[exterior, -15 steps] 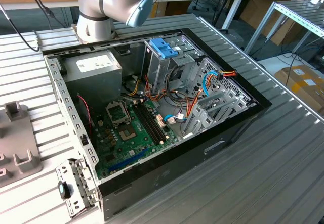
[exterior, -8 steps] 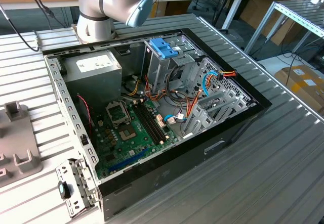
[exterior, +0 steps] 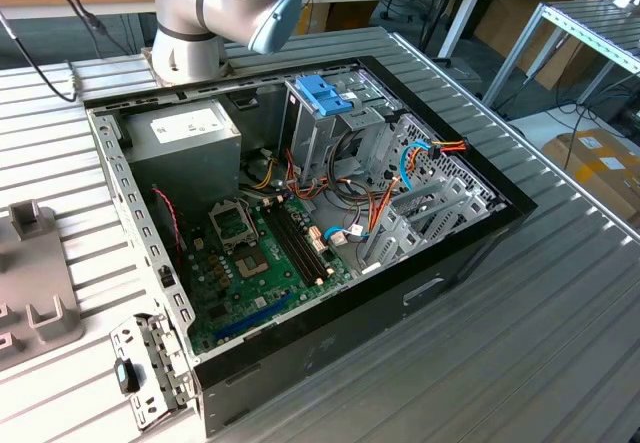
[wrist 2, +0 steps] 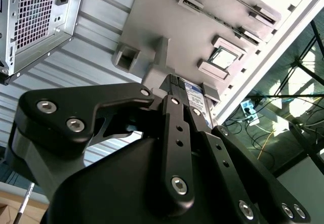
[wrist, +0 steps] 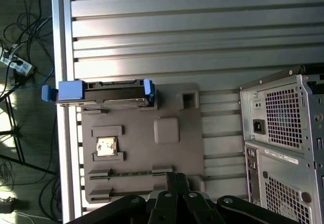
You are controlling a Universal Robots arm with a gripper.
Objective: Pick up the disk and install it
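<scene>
The disk (wrist: 101,93), a dark flat drive in a bright blue carrier, stands on its long edge in a slot at one end of the grey fixture plate (wrist: 167,158). In the first wrist view my gripper (wrist: 176,176) is over the plate's opposite end, well apart from the disk. Its two fingers lie close together with nothing between them. In the second wrist view the gripper's black links (wrist 2: 174,148) fill the foreground. Just past them the disk (wrist 2: 191,91) shows its labelled face at a slant.
The open computer case (exterior: 470,253) lies on the slatted table, with a tall drive cage topped by a blue clip (exterior: 325,93). Its perforated rear (wrist: 283,133) stands beside the fixture plate. A small chip (wrist: 106,146) sits in the plate. The table edge (wrist: 63,148) borders the plate.
</scene>
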